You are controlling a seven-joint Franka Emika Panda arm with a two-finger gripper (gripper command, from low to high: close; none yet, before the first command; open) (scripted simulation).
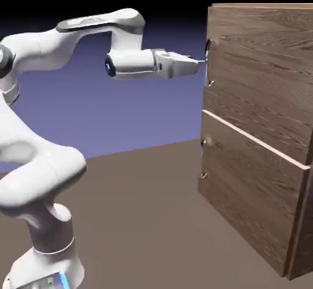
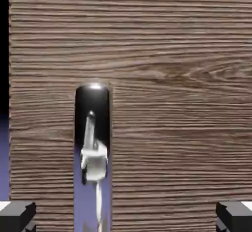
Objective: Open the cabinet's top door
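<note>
The cabinet [image 1: 301,239] of dark wood grain stands at the exterior view's right. Its top door [image 1: 263,67] is the upper panel, and it looks flush with the cabinet front. A small vertical bar handle [image 1: 209,61] sits at the door's left edge. My gripper [image 1: 199,62] points level at that handle, its tips just short of it. In the hand view the top door [image 2: 172,69] fills the picture and the shiny handle [image 2: 92,128] stands upright, left of the middle. My gripper [image 2: 125,218] is open, with both fingertips [image 2: 17,215] wide apart at the bottom corners and nothing held.
The lower door [image 1: 250,190] sits below the top one behind a light trim strip, with small knobs [image 1: 203,142] at its left edge. The brown table [image 1: 140,220] runs from my base to the cabinet's foot.
</note>
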